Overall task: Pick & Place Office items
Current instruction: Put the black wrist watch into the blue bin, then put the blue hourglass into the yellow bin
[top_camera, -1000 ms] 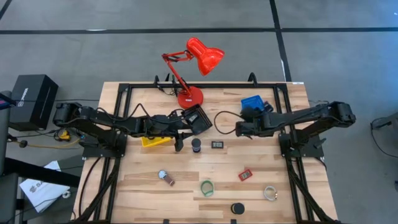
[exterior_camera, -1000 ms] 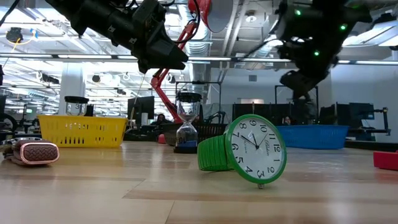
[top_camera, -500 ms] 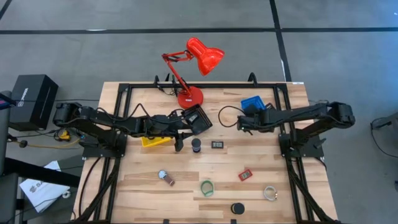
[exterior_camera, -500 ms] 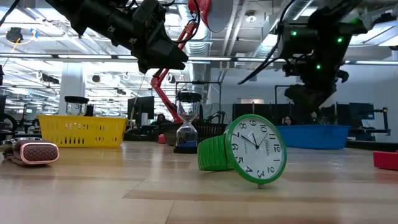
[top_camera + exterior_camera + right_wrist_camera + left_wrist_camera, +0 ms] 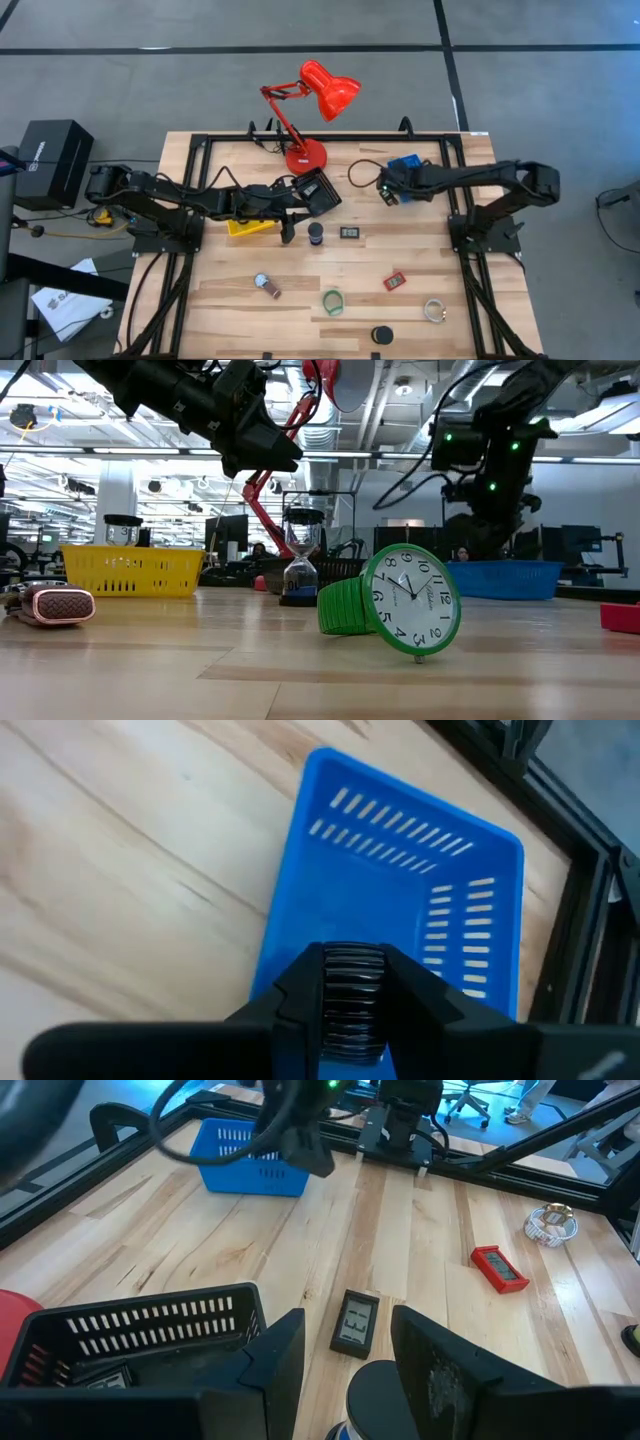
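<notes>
My right gripper (image 5: 386, 190) hangs at the blue tray (image 5: 407, 162), tipped downward and shut on a small dark ribbed item (image 5: 352, 995); in its wrist view the blue tray (image 5: 400, 900) lies just beyond the fingers. My left gripper (image 5: 291, 228) stands open above the table beside the hourglass (image 5: 316, 234), whose black top (image 5: 385, 1388) shows below its fingers. Standing or lying on the table are a small black clock (image 5: 350, 232), a red clock (image 5: 395, 281), a green watch (image 5: 332, 301), a brown-banded watch (image 5: 266, 285), a pale watch (image 5: 434, 311) and a black puck (image 5: 381, 335). My right gripper pinches the ribbed item between its two fingers (image 5: 300, 990), which stand on two opposite sides of it. The fingers slant down from above. The item is lifted clear, above the blue tray's near part.
A black tray (image 5: 318, 190) and a yellow tray (image 5: 250, 227) sit by my left gripper. The red desk lamp (image 5: 305, 155) stands at the far edge, its cable running off to the left of its base. A black frame runs along the table's sides. Bare wood lies around the near items.
My right gripper has swung toward the table's far edge, to the blue tray, sinking a little and tipping further downward, still shut on the ribbed item.
</notes>
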Controlling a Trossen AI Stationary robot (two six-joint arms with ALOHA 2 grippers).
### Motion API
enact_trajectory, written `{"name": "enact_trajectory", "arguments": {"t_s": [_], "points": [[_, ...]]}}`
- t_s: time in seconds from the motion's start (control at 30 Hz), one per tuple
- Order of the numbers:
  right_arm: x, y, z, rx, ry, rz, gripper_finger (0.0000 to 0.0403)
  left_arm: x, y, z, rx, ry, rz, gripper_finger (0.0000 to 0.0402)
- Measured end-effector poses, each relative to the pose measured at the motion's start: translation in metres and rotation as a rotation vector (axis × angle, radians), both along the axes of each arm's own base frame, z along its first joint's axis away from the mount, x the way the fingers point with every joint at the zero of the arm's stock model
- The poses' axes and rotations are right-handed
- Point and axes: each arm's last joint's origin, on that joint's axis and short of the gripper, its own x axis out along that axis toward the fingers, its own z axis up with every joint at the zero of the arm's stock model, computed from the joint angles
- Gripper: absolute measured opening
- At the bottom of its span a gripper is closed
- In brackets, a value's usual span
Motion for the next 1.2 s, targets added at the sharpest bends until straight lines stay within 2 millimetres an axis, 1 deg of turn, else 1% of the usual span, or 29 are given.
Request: {"name": "enact_trajectory", "arguments": {"t_s": [0.13,0.27,0.4,0.57,0.7,0.9,0.97,1.1,1.2], "points": [[0.002,-0.011,-0.012,0.098,0.011,0.006,0.0072,0.000,0.000,0.000,0.000,0.000,0.000,0.0144],[0.004,-0.019,-0.020,0.115,0.017,-0.012,0.0081,0.000,0.000,0.000,0.000,0.000,0.000,0.0144],[0.003,-0.022,-0.022,0.116,0.018,-0.024,0.0112,0.000,0.000,0.000,0.000,0.000,0.000,0.0144],[0.002,-0.022,-0.018,0.094,0.023,-0.028,0.0157,0.000,0.000,0.000,0.000,-0.001,0.000,0.0144],[0.001,-0.019,-0.016,0.086,0.020,-0.019,0.0185,0.000,0.000,0.000,0.000,-0.001,0.000,0.0144],[0.002,-0.013,-0.006,0.065,-0.006,0.026,0.0204,0.000,0.000,0.000,0.000,-0.001,0.000,0.0144],[0.000,-0.011,0.001,0.041,-0.023,0.029,0.0204,0.000,0.000,0.000,0.000,-0.001,0.000,0.0144],[-0.005,-0.005,0.019,0.012,-0.110,0.028,0.0198,0.000,0.000,0.000,0.000,-0.001,0.000,0.0144],[-0.008,0.003,0.033,-0.008,-0.177,0.057,0.0192,0.000,0.000,0.000,0.000,-0.001,0.000,0.0144]]}}
